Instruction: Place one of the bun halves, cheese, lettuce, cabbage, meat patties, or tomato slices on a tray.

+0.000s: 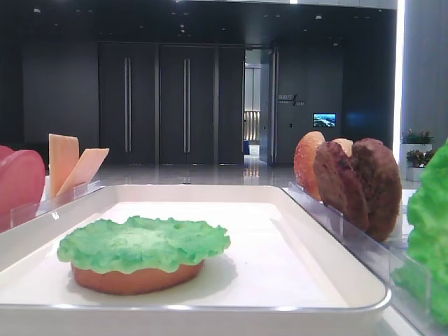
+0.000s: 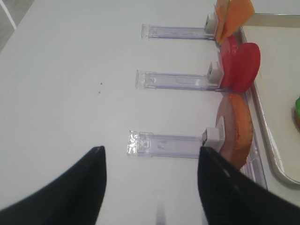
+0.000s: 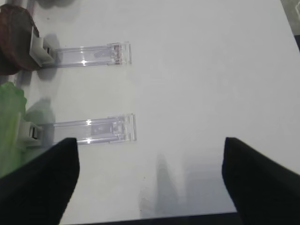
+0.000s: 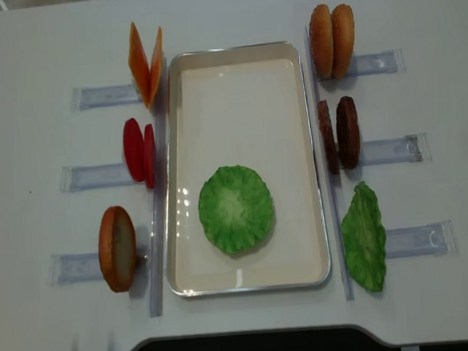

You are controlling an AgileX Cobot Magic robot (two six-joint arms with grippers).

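Fingers (image 3: 42,183) apart, lettuce (image 4: 235,208) on tray (image 4: 181,83)

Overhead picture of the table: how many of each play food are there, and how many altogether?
Flat orange cheese squares: 2
Round red tomato slices: 2
Dark brown meat patties: 2
Ruffled green lettuce leaves: 2
Round golden-tan bun halves: 4, one under a leaf
Total: 12

No text, label, brand or number can be read on the tray (image 4: 234,56), the food or the clear holders (image 3: 91,54). On the dark back wall (image 1: 77,91) a pale sign (image 1: 290,100) carries lettering too small to make out, and the small lit screen (image 1: 324,120) beside it shows nothing legible.
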